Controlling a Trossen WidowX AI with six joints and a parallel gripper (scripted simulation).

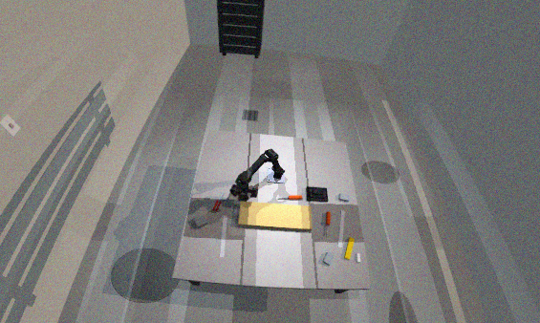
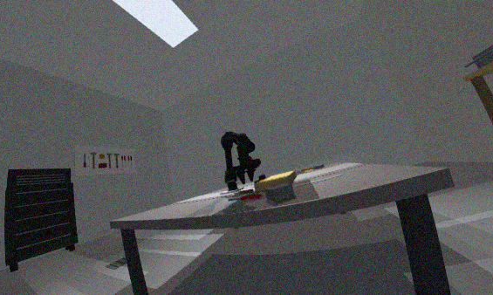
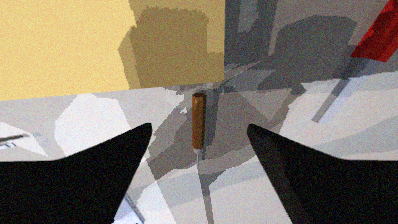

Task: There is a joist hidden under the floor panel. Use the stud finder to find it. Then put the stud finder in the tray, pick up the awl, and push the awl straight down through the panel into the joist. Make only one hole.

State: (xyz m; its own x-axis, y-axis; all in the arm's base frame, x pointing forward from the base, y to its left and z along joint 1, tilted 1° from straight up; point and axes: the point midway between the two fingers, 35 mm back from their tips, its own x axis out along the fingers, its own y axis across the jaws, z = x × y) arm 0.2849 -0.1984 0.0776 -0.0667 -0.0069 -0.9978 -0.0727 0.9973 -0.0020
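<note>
The awl lies flat on the table beside the panel, its brown handle toward the panel and its thin metal shaft pointing away. My gripper is wide open and empty above the awl, with the handle showing between the fingertips in the wrist view. The yellow floor panel lies just beyond the awl. The black tray stands behind the panel's right end in the top view. Something dark shows inside it, too dim to name for certain; the stud finder is not clearly seen elsewhere.
A red-handled tool and a grey block lie left of the panel. An orange-handled tool lies between panel and tray, another orange-handled tool right of the panel. A yellow bar lies front right.
</note>
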